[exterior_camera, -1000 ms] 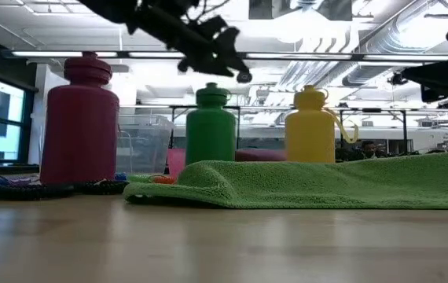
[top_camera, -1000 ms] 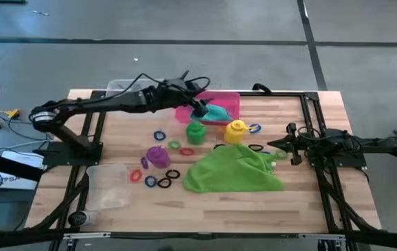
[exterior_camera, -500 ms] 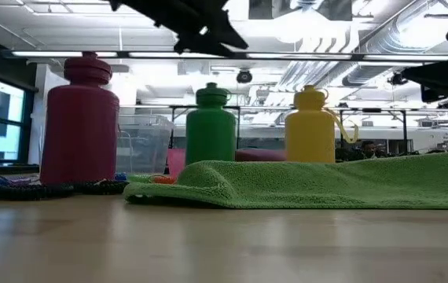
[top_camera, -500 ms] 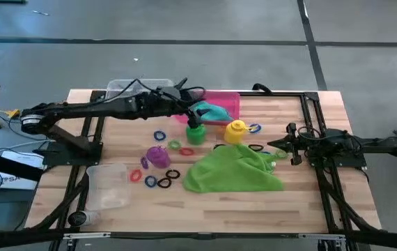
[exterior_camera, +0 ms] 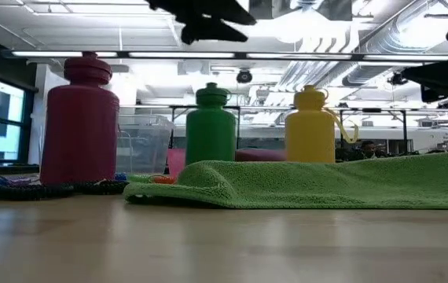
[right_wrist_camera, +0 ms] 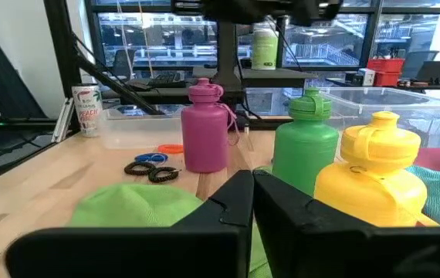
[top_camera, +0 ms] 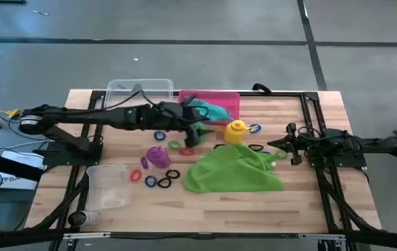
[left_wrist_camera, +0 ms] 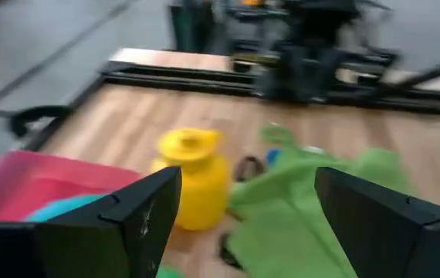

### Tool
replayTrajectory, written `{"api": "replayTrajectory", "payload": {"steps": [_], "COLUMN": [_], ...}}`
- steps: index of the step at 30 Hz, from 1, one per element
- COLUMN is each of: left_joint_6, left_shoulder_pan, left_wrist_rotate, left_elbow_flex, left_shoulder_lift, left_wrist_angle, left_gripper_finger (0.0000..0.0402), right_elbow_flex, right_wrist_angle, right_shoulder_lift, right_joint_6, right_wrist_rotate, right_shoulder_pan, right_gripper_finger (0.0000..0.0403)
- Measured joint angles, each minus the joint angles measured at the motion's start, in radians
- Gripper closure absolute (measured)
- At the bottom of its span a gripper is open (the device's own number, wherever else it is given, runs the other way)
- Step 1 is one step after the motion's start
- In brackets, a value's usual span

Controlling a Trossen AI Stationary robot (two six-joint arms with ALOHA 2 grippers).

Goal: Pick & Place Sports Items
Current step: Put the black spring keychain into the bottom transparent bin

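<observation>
Tabletop [top_camera: 303, 202] of pale wood carries all the items. My left arm reaches across it from the left, and my left hand [top_camera: 197, 128] hangs above the green bottle [exterior_camera: 211, 126], fingers [left_wrist_camera: 139, 224] spread wide and holding nothing. My right arm waits at the right edge; my right hand [top_camera: 279, 148] has its fingers pressed together, empty.

Green cloth [top_camera: 233, 169] lies crumpled at centre, nearer the front edge. Pink tray [top_camera: 230, 101] sits at the back edge with the teal cloth [top_camera: 216, 111] inside it. One clear tub [top_camera: 140, 87] stands just left of the tray; another [top_camera: 107, 185] lies at the front left.

Yellow bottle [top_camera: 236, 130] stands upright between tray and green cloth, just right of the green bottle. Purple bottle [top_camera: 159, 155] stands to the left, about midway between front and back.

Rings [top_camera: 158, 180] lie scattered around the purple bottle; a few more [top_camera: 255, 128] lie beside the yellow one.
</observation>
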Motion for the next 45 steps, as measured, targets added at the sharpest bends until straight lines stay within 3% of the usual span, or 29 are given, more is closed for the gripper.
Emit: {"api": "replayTrajectory", "payload": {"steps": [6, 14, 31, 45], "left_joint_6": [-0.008, -0.041, -0.056, -0.052], "left_shoulder_pan": [-0.035, -0.136, -0.428, -0.442], "left_wrist_rotate": [0.079, 0.083, 0.064, 0.04], "left_elbow_flex": [0.0, 0.0, 0.0, 0.0], "left_shoulder_lift": [-0.025, -0.051, -0.045, 0.061], "left_wrist_angle": [-0.121, -0.285, -0.381, -0.432], "left_gripper_finger": [0.0159, 0.0159, 0.0159, 0.0159], "right_elbow_flex": [0.0, 0.0, 0.0, 0.0], "right_wrist_angle": [0.0, 0.0, 0.0, 0.0], "right_shoulder_lift": [0.0, 0.0, 0.0, 0.0], "right_joint_6": [0.0, 0.0, 0.0, 0.0], "right_wrist_rotate": [0.0, 0.0, 0.0, 0.0], "right_shoulder_pan": [0.0, 0.0, 0.0, 0.0], "right_gripper_finger": [0.0403, 0.0402, 0.0402, 0.0403]}}
